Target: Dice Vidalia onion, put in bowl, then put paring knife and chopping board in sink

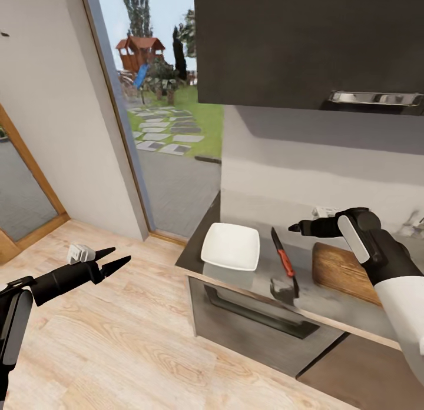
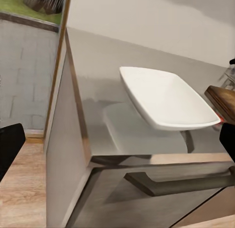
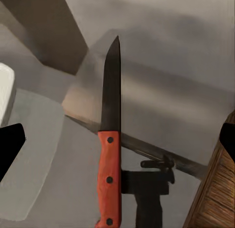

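1. We see the paring knife lying flat on the countertop, between the bowl at its 9 o'clock and the chopping board at its 3 o'clock.
2. Our right gripper hovers above the knife, empty; its fingers are spread wide.
3. Our left gripper hangs over the floor, fingers spread wide, empty.

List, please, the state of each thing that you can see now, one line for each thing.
bowl: upright on the countertop, empty.
paring knife: lying flat on the countertop between bowl and chopping board, not held.
left gripper: open, empty, over the floor.
right gripper: above the knife, empty.
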You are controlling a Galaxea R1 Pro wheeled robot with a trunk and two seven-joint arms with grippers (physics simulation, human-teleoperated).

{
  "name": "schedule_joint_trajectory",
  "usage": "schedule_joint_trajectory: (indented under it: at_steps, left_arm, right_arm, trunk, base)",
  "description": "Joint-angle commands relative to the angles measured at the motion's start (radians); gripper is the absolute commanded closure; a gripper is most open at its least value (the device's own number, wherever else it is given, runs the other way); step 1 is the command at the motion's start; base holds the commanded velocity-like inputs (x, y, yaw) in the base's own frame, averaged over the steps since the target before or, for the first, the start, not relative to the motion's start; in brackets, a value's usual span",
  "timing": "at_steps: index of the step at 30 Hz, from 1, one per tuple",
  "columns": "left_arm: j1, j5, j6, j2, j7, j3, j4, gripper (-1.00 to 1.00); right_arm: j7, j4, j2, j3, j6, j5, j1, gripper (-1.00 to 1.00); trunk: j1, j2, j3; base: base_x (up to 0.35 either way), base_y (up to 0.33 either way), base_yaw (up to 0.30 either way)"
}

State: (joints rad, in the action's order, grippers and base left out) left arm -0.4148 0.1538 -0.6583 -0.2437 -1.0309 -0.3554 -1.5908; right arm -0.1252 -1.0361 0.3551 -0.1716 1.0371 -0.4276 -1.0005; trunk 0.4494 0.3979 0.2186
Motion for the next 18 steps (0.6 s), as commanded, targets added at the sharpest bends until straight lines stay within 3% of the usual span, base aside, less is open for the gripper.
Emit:
schedule_joint_trajectory:
  at_steps: [1,13,15,18]
  left_arm:
    - [-0.001,0.004,-0.007,0.000,-0.001,0.000,0.000,-1.00]
    - [-0.001,0.004,-0.007,0.002,-0.001,0.000,0.000,-1.00]
    - [-0.001,0.004,-0.007,0.011,-0.001,0.000,0.000,-1.00]
    - [-0.001,0.004,-0.006,0.022,-0.001,0.000,0.000,-1.00]
  right_arm:
    - [-0.010,-0.001,0.001,-0.002,0.003,0.010,-0.001,-1.00]
    - [-0.016,-0.053,0.005,-0.004,-0.027,0.012,0.017,-1.00]
    - [-0.020,-0.066,0.016,-0.002,-0.093,0.012,0.039,-1.00]
    - [-0.075,-0.175,0.067,0.000,-0.280,0.012,0.101,-1.00]
  trunk:
    - [0.001,0.002,0.002]
    - [0.001,0.002,0.002]
    - [0.001,0.002,0.002]
    - [0.001,0.002,0.002]
  base:
    - [-0.005,0.048,0.000]
    - [-0.001,0.006,0.000]
    - [0.000,0.000,0.000]
    - [0.000,0.000,0.000]
